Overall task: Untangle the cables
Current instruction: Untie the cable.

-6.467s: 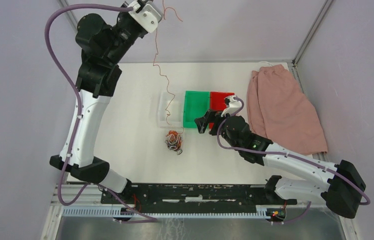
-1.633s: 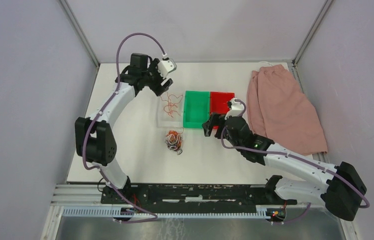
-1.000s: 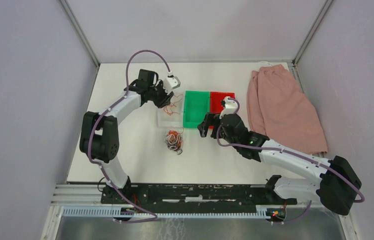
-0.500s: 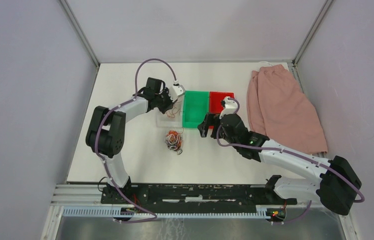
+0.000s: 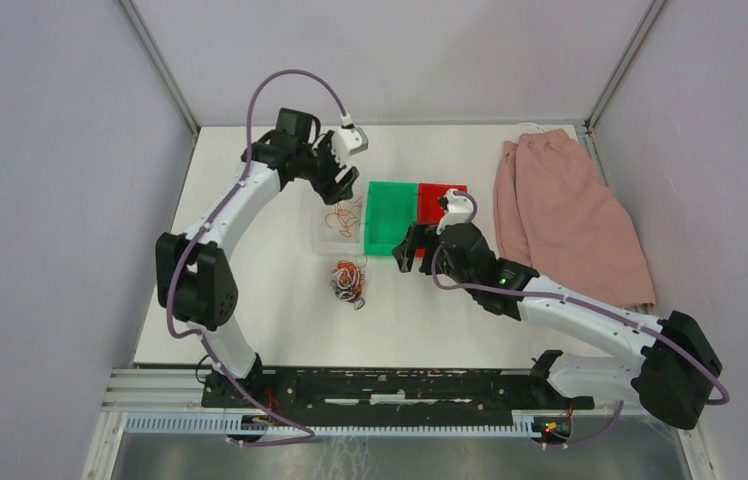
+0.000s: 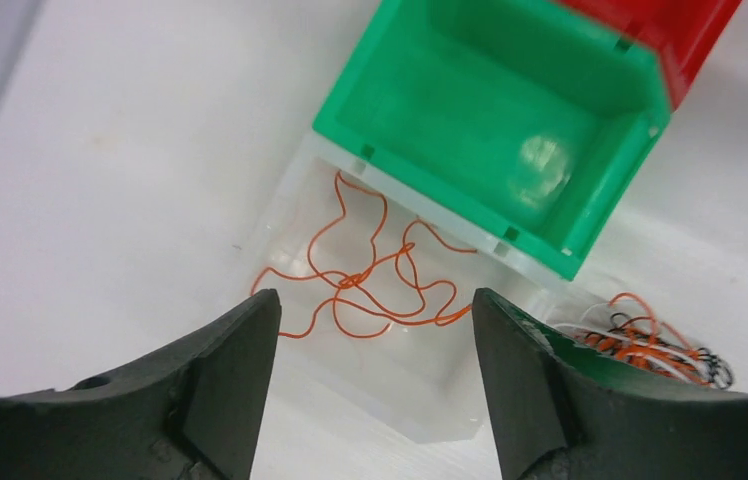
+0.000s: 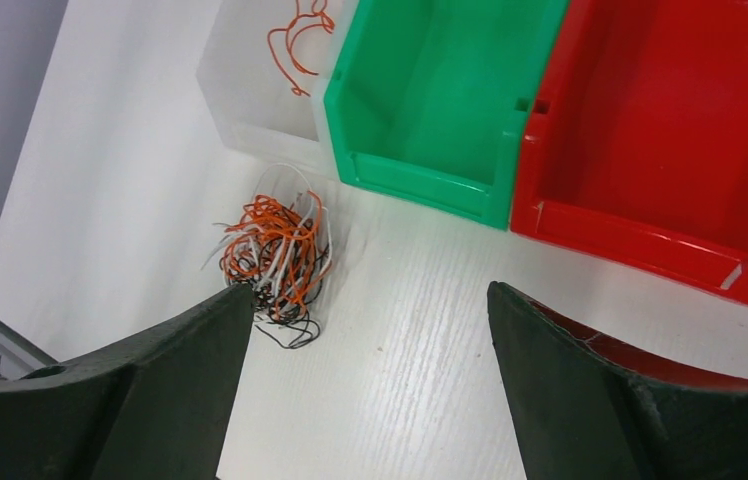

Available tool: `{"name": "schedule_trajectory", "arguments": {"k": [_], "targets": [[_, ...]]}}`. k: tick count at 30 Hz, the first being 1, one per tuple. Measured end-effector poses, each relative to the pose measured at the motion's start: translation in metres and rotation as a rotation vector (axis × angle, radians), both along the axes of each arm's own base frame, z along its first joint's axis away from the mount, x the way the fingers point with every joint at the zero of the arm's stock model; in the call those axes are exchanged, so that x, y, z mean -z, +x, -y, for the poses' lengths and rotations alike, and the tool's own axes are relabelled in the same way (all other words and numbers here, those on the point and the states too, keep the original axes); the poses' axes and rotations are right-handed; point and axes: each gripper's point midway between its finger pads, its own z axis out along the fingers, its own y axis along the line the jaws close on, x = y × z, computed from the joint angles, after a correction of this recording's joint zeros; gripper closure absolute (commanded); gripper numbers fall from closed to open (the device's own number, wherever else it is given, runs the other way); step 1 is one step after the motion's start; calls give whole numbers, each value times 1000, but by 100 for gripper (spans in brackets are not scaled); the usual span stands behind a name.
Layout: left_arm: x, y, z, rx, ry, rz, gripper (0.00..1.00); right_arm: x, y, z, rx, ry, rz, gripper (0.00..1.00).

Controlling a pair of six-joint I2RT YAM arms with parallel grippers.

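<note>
1. My left pincer [image 6: 372, 305] hangs over the clear bin [image 6: 285, 215], its jaws spread wide and holding nothing.
2. Directly below it, seen between the two fingers in the left wrist view, a single orange-red wire [image 6: 370, 280] lies in loose loops on the floor of that clear bin.
3. My right pincer [image 7: 367, 295] is also wide open and empty. In the top view it hovers above the surface [image 5: 250, 300] at about 5 o'clock from the green bin [image 5: 392, 215].
4. The clump of cables [image 7: 275, 250], a snarl of orange-red, white and black strands, rests on the surface at 6 o'clock from the clear bin in the top view. It sits just beside the bin's near wall, and I cannot tell whether a white loop touches that wall.
5. In the right wrist view the clump sits at roughly 10 o'clock from the midpoint of my right pincer, close to the left-hand finger and clear of both.
6. In the top view the green bin stands against the clear bin at its 3 o'clock, and the red bin [image 7: 670, 130] stands against the green one at its 3 o'clock. Both show bare floors.
7. A pink cloth [image 5: 565, 215] lies spread on the surface at 3 o'clock from the red bin, well apart from the clump.
</note>
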Motion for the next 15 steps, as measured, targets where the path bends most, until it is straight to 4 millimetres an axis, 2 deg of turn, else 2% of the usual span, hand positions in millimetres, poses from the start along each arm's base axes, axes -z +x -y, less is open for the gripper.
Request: {"name": "schedule_trajectory", "arguments": {"k": [3,6,8,11,15], "targets": [[-54,-5,2,9,-54,50,10,-6,2,-10,-27,12,-2,7],[-85,-21,-3,8,-79,71,5,0,4,-27,-73,4,-32,7],[-93,-34,-9,-2,-78,57,3,8,5,-43,-116,-17,-60,8],[-94,-52,-19,-20,-73,28,2,27,2,-77,-224,-62,-114,11],[-79,-83,-37,-57,-56,-42,2,50,-3,-109,-356,-113,-171,16]]}}
